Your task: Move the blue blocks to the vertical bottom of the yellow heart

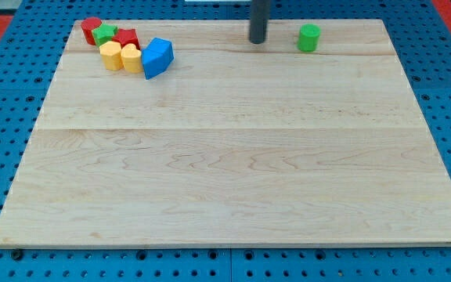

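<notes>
blue block [156,57] touches the yellow heart [131,59] at the view's top left; my tip [257,41] stands well apart.

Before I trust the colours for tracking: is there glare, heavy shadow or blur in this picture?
Camera view: lighting is even, with no strong glare on the wooden board. My tip and the green block cast only faint, short shadows. The cluster at the view's top left, including the blue block and yellow heart, is slightly soft but its colours read clearly.
</notes>
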`<act>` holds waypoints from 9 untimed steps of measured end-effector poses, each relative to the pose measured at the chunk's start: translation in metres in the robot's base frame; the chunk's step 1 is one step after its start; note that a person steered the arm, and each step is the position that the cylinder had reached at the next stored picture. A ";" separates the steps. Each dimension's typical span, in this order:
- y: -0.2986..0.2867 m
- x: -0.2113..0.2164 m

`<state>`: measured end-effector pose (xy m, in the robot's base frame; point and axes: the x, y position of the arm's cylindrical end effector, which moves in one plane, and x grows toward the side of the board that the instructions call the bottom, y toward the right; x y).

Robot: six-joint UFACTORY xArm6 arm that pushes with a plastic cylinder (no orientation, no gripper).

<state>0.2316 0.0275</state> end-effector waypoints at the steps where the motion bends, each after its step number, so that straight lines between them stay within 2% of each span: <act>1: -0.044 -0.013; 4: -0.119 -0.001; 6: -0.125 0.036; 8: -0.154 0.042; 9: -0.169 0.073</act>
<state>0.3048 -0.1412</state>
